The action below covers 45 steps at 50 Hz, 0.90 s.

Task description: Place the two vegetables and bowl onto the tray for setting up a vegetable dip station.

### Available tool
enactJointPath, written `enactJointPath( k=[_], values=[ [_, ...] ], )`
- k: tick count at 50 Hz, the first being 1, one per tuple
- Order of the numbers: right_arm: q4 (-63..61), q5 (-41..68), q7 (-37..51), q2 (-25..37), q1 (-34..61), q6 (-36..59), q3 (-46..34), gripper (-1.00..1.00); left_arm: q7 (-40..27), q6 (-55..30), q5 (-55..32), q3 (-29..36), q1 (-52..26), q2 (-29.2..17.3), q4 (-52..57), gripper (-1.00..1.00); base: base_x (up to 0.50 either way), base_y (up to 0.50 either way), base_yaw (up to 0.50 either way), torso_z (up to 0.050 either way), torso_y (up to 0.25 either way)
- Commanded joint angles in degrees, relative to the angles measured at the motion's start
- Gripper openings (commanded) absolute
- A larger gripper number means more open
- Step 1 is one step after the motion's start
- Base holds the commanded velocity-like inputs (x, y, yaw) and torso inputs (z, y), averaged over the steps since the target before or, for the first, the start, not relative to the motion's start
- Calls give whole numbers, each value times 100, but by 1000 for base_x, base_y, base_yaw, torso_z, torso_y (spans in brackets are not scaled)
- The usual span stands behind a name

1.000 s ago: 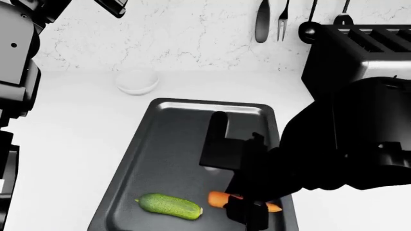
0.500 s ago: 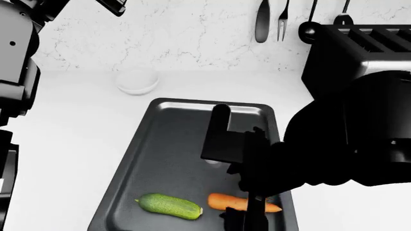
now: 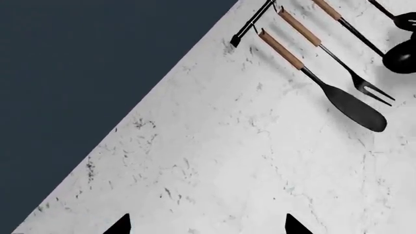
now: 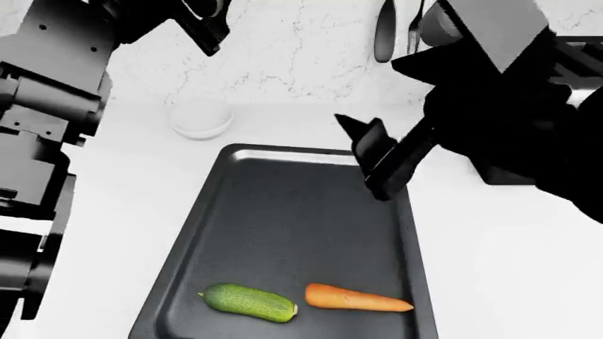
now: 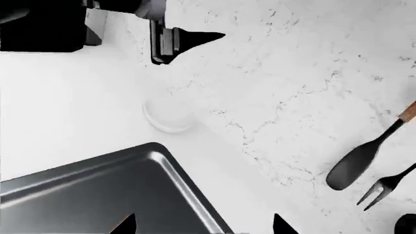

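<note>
The bowl (image 4: 200, 117), small and white, sits alone on the pale surface (image 4: 123, 205) at the upper left of the head view, just beyond the far corner of the tray (image 4: 282, 212) and apart from it — the one item not yet loaded. The right tool (image 4: 369, 159) hangs at centre frame above the tray's far right corner, dark and empty; how far its jaws stand apart cannot be told from this angle, and its wrist camera catches only two black fingertips (image 5: 123, 224) at the frame's lower edge, with nothing between them. That camera looks toward the bowl (image 5: 167, 116), but the arm is withdrawing from the tray. The left tool (image 4: 203, 21) is raised at the upper left against the marble wall (image 4: 301, 56), carrying nothing; its wrist view shows only wall and hanging utensils (image 3: 338, 92), and its grip state cannot be judged either. At the lower edge of the head view, the cucumber (image 4: 248, 302) and the carrot (image 4: 356, 299) lie end to end on the tray floor, near each other but not touching, kept to the near end so the far half stays open for the bowl. No brand, label or writing is legible anywhere.
</note>
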Motion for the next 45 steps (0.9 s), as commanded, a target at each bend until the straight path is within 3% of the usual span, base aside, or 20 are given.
enactJointPath(
  k=[1, 12, 16, 21, 25, 29, 33, 45],
  values=[
    [-642, -79, 2418, 853, -235, -1730, 841, 100, 1175, 418, 531, 1166, -471, 464, -1706, 100, 0, 0, 0, 0, 0],
    [-2684, 197, 4505, 2042, -60, -2794, 1612, 100, 625, 737, 347, 2818, -517, 446, -1707, 100, 0, 0, 0, 0, 0],
    [-3052, 26, 4765, 2348, -279, -2965, 1573, 100, 655, 851, 356, 3566, -575, 362, -1707, 100, 0, 0, 0, 0, 0],
    [-2905, 250, 4917, 1941, 77, -2299, 1547, 100, 887, 682, 168, 4052, -771, 345, -1707, 100, 0, 0, 0, 0, 0],
    [-3121, -47, 4660, 2347, -300, -2597, 1471, 100, 1387, 537, 222, 4575, -921, 324, -1707, 100, 0, 0, 0, 0, 0],
    [-3111, 16, 4629, 2354, -313, -2636, 1489, 100, 1633, 514, 102, 4757, -1063, 383, -1707, 100, 0, 0, 0, 0, 0],
    [-3078, 102, 4629, 2377, -311, -2617, 1499, 100, 2125, -24, -67, 4652, -1096, 490, -1707, 100, 0, 0, 0, 0, 0],
    [-3175, 589, 4519, 2195, -183, -2239, 1476, 100, 2348, -258, -22, 4479, -1091, 556, -1707, 100, 0, 0, 0, 0, 0]
  ],
)
